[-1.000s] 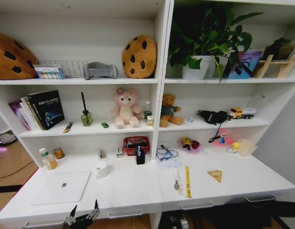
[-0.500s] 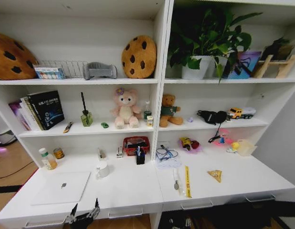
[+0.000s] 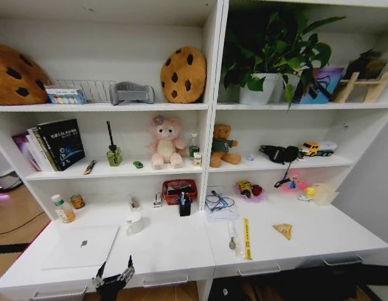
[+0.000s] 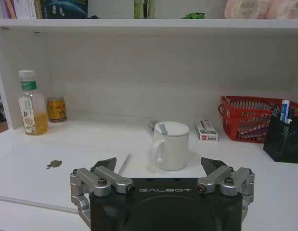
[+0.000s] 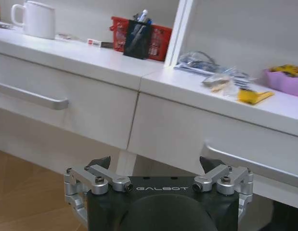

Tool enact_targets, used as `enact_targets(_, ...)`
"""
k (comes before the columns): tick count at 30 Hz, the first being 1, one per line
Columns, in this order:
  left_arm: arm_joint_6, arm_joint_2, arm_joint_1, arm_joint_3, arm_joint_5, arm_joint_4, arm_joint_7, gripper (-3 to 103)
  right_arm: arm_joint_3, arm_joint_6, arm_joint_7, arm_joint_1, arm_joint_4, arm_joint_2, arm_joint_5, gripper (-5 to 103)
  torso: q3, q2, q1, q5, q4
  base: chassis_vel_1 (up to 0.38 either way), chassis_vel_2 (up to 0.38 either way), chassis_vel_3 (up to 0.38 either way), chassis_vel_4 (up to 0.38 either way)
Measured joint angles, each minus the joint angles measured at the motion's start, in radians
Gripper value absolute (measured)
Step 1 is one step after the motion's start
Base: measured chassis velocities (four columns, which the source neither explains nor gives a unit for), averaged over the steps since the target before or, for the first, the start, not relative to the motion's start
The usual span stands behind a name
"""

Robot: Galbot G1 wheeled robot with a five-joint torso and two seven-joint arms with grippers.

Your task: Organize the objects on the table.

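The silver laptop (image 3: 82, 246) lies shut at the left of the white table (image 3: 175, 248). My left gripper (image 3: 114, 273) hovers open at the table's front edge, just right of the laptop's near corner. In the left wrist view the laptop (image 4: 52, 163) and a white mug (image 4: 169, 145) lie beyond the open left gripper (image 4: 161, 166). A small can (image 3: 77, 201) stands at the back left. Pens fill a black holder (image 3: 184, 204). A green toy car (image 3: 138, 164) sits on the shelf above. My right gripper (image 5: 156, 162) is open, low in front of the drawers.
A juice bottle (image 3: 63, 208) stands beside the can. A red basket (image 3: 179, 189), cables on papers (image 3: 220, 204), a yellow strip (image 3: 247, 238) and a yellow packet (image 3: 283, 230) lie on the desk. Drawer handles (image 5: 31, 95) jut out below. Shelves hang over the desk's back.
My left gripper has risen a little and shifted right along the table's front edge. The right gripper has risen but is below the head view's bottom edge.
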Motion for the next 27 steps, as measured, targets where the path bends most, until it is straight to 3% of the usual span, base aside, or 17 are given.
enact_targets(8,-0.001,0.0,-0.006,0.006,-0.003,-0.003,-0.001,99,0.038,0.006,0.104,-0.15,0.202,-0.011,0.131,100,0.0,0.0,0.0,-0.0003,0.0,0.0,0.0,0.0,0.0)
enact_targets(13,-0.002,-0.001,-0.009,0.007,-0.003,-0.004,-0.001,99,0.124,0.01,0.152,-0.177,0.348,-0.002,0.161,100,0.0,0.0,0.0,0.0002,0.0,0.0,0.0,0.0,0.0)
enact_targets(16,-0.004,-0.001,-0.01,0.013,0.002,-0.003,-0.001,99,0.203,-0.025,0.156,-0.168,0.456,-0.005,0.211,100,0.0,0.0,0.0,-0.0001,0.0002,0.0,0.0,0.0,0.0)
enact_targets(19,-0.009,-0.006,-0.012,0.019,0.006,0.0,-0.001,99,0.31,-0.122,0.128,-0.128,0.599,-0.012,0.317,100,0.0,0.0,0.0,-0.0001,0.0001,0.0,0.0,0.0,0.0)
enact_targets(23,-0.011,-0.008,-0.016,0.019,0.002,0.005,-0.001,99,0.358,-0.199,0.113,-0.089,0.674,-0.022,0.375,100,0.0,0.0,0.0,0.0001,0.0001,0.0,0.0,0.0,0.0)
enact_targets(25,-0.012,-0.008,-0.022,0.018,-0.002,0.017,-0.001,99,0.382,-0.333,0.13,-0.06,0.756,-0.041,0.455,100,0.0,0.0,0.0,-0.0001,0.0001,0.0,0.0,0.0,0.0)
enact_targets(26,-0.012,-0.008,-0.022,0.018,-0.002,0.017,-0.001,99,0.382,-0.333,0.13,-0.06,0.756,-0.041,0.455,100,0.0,0.0,0.0,-0.0001,0.0001,0.0,0.0,0.0,0.0)
enact_targets(27,-0.013,-0.009,-0.026,0.018,-0.004,0.024,-0.002,99,0.378,-0.405,0.142,-0.047,0.793,-0.049,0.497,100,0.0,0.0,0.0,-0.0002,0.0,0.0,0.0,0.0,0.0)
